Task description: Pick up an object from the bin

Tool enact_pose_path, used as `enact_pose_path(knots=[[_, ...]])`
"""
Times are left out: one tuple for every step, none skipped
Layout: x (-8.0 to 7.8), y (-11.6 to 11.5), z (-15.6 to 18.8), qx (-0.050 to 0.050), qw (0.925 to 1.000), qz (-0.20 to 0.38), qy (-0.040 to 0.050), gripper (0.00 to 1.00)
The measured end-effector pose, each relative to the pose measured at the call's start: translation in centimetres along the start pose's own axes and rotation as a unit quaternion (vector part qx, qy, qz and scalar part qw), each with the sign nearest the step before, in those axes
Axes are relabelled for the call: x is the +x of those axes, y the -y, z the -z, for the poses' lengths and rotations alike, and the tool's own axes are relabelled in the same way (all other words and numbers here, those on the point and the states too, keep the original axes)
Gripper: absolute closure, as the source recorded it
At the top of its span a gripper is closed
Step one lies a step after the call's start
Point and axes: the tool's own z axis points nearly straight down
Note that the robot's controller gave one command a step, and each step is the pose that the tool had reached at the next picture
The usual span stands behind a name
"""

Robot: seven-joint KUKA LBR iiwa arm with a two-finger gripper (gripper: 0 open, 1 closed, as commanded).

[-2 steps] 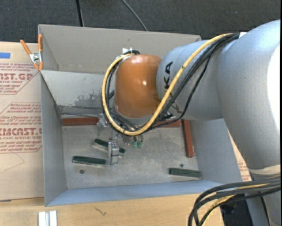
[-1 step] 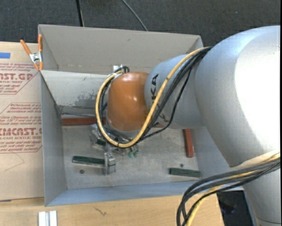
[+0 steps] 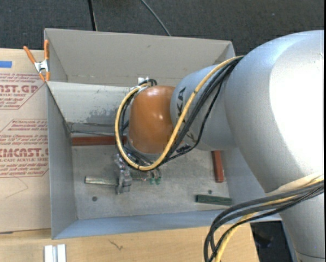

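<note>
Five loose pieces sit on the floor of the bin (image 3: 59,168), spread out, no heap.

- Gripper (image 3: 123,184) is down at floor level, left of the bin's centre, hanging under the orange wrist cover (image 3: 149,121). Yellow and black cables (image 3: 119,125) loop round that cover. The arm (image 3: 272,119) covers the bin's right rear corner.
- Gripper state: can't tell. The tip is a small dark cluster, and the view doesn't show whether it is spread or pressed together. Nothing visibly pinched.
- Nearest piece is a grey-olive bar (image 3: 100,180), flat on the floor and parallel to the near wall. Its right end runs up to the gripper tip. Touching or just beside: can't tell.
- Small green bit (image 3: 155,179) lies just right of the gripper, partly under the cable loop. Its kind isn't readable.
- Red-brown bar (image 3: 92,141) lies along the foot of the far wall, on the left side, with its right end hidden behind the wrist. It is well apart from the gripper.
- Red-brown stick (image 3: 218,166) is near the right wall, pointing from the far side to the near side.
- Dark green stick (image 3: 213,200) lies toward the near right corner, roughly parallel to the near wall and just below the red-brown stick.
</note>
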Motion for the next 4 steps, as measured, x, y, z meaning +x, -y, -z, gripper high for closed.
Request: enact_pose_path(knots=[[0.0,0.1,0.1,0.000,1.0000,-0.001,-0.0004,1.00],[-2.8,-2.7,12.9,0.002,0.9999,0.011,-0.0042,1.00],[-2.8,-2.7,12.8,0.002,0.9999,0.011,-0.0045,1.00],[-2.8,-2.6,10.1,0.002,0.9990,0.044,-0.0054,0.00]])
